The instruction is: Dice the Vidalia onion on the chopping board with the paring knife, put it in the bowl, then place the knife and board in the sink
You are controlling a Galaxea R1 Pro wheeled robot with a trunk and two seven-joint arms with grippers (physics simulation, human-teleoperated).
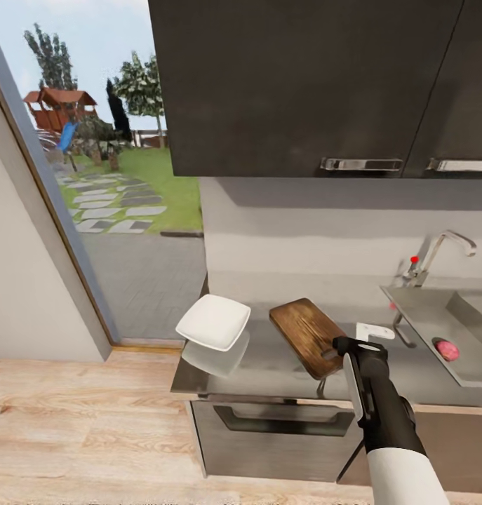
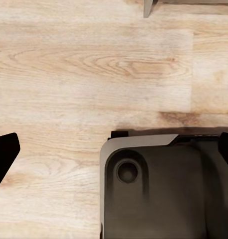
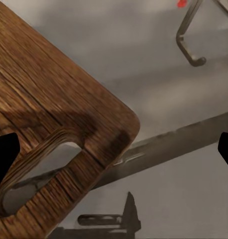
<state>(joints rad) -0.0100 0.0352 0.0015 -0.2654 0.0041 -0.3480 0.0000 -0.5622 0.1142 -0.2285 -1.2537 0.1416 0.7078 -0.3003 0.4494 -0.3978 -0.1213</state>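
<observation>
Three views, taken in turn.
Head view, worktop (image 1: 283, 365): grey and glossy, carrying the bowl, the board and the sink.
Head view, bowl (image 1: 213, 322): white, near the worktop's left end, left of the board and apart from it.
Head view, board (image 1: 309, 335): brown wood, lying at an angle between bowl and sink.
Head view, sink (image 1: 472, 330): at the right, tap (image 1: 437, 256) with red knob behind it.
Head view, onion (image 1: 447, 349): pinkish, lying in the sink basin.
Head view, right hand (image 1: 347, 346): over the board's near right edge; how far open, I cannot tell here.
Left wrist view, left hand (image 2: 114, 152): fingertips wide apart, nothing between them, over wooden floor (image 2: 94, 74) and the robot's dark base (image 2: 159, 189).
Right wrist view, right hand (image 3: 114, 149): fingertips wide apart, holding nothing, above the board's (image 3: 59, 104) slot handle.
</observation>
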